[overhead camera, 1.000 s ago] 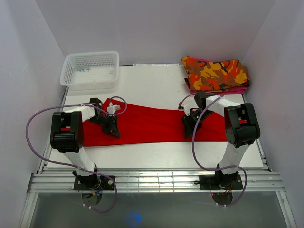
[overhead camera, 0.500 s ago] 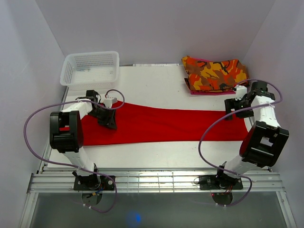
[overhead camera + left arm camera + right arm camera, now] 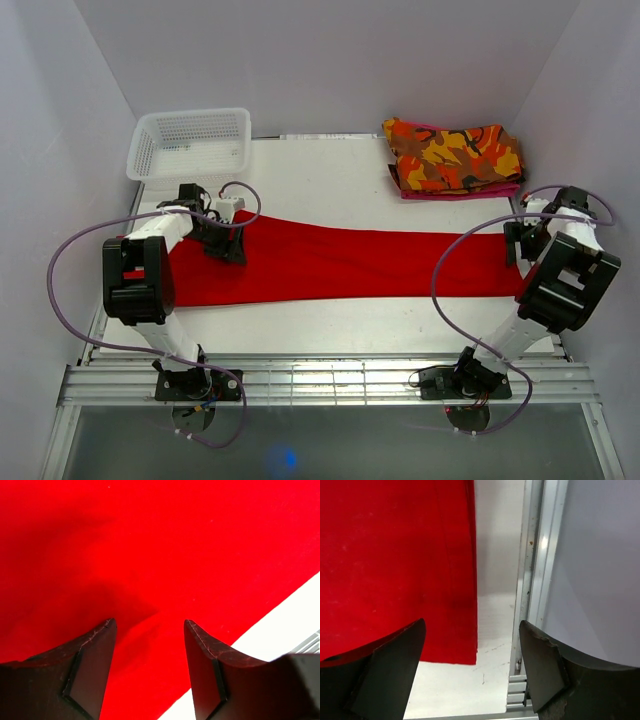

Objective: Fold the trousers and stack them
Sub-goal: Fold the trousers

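Observation:
The red trousers (image 3: 340, 262) lie flat in a long band across the table, folded lengthwise. My left gripper (image 3: 228, 240) hovers over their left part, about midway between the far and near edges. It is open, and only red cloth (image 3: 150, 555) shows under the gap between its dark fingers (image 3: 95, 655). My right gripper (image 3: 522, 240) is at the trousers' right end by the table's right rail, open and empty. In the right wrist view the trousers' end corner (image 3: 455, 645) lies in the gap between the jaws.
A white mesh basket (image 3: 190, 147) stands at the far left corner. A folded orange camouflage garment (image 3: 455, 156) lies at the far right. The right wall (image 3: 600, 555) and aluminium rail (image 3: 532, 580) are close beside my right gripper. Bare white table (image 3: 330, 190) lies behind the trousers.
Both grippers have opened and let go of the red cloth. The right arm swung from the middle-right of the trousers out to their right end. The left gripper shifted slightly back and left.

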{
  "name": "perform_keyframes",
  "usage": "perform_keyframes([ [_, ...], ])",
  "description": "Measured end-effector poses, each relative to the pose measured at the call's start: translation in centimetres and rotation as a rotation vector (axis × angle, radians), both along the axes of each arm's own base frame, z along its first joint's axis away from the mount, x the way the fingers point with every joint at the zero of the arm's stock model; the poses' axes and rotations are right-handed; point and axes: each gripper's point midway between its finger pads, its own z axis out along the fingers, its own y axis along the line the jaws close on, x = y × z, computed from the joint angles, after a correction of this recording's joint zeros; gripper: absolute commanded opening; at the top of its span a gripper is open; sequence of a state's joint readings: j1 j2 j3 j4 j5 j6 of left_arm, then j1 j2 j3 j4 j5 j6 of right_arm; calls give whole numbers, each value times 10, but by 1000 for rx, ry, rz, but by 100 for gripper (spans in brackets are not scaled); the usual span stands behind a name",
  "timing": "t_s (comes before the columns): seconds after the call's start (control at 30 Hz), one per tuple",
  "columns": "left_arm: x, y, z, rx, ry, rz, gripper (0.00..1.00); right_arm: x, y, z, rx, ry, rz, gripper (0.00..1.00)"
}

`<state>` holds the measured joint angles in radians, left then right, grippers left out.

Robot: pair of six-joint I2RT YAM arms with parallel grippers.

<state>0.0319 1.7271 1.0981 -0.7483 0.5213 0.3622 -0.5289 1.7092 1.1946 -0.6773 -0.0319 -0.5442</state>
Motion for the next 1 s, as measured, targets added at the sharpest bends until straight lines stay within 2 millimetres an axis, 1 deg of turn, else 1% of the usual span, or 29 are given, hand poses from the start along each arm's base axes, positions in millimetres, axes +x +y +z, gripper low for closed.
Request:
perform_keyframes([
  [0.07,1,1,1,8,-8,-1,67,-1,0,-10,18,18,4,77],
  [0.1,1,2,2,11,-11,0,67,-1,1,-14,31,24,3,72],
  [0.17,2,3,3,18,-16,1,67,-1,4,-22,55,34,4,71],
  [0.3,2,4,4,22,-19,3,68,-10,16,-42,98,71,-1,62],
  [0.37,2,4,4,26,-19,4,68,-8,19,-42,101,66,4,60],
  [0.47,3,5,4,33,-21,6,68,-7,22,-42,110,62,10,50],
  [0.5,3,6,5,36,-23,7,68,-7,23,-42,115,60,10,35],
  [0.6,5,7,6,40,-27,11,69,-7,32,-42,159,56,17,8],
  [0.67,7,7,7,41,-31,17,70,-9,36,-41,175,60,17,8],
  [0.73,8,7,8,41,-33,22,74,-11,38,-40,187,68,18,8],
  [0.77,8,7,8,41,-34,29,82,-14,37,-39,192,78,15,8],
  [0.8,9,8,9,41,-38,34,85,-15,36,-36,193,84,17,8],
  [0.9,13,10,15,40,-54,63,89,-16,29,-19,189,75,16,8],
  [0.97,16,14,23,38,-78,84,90,-14,17,-3,163,50,24,8],
  [1.0,17,16,27,37,-92,96,93,-13,8,6,141,32,25,8],
])
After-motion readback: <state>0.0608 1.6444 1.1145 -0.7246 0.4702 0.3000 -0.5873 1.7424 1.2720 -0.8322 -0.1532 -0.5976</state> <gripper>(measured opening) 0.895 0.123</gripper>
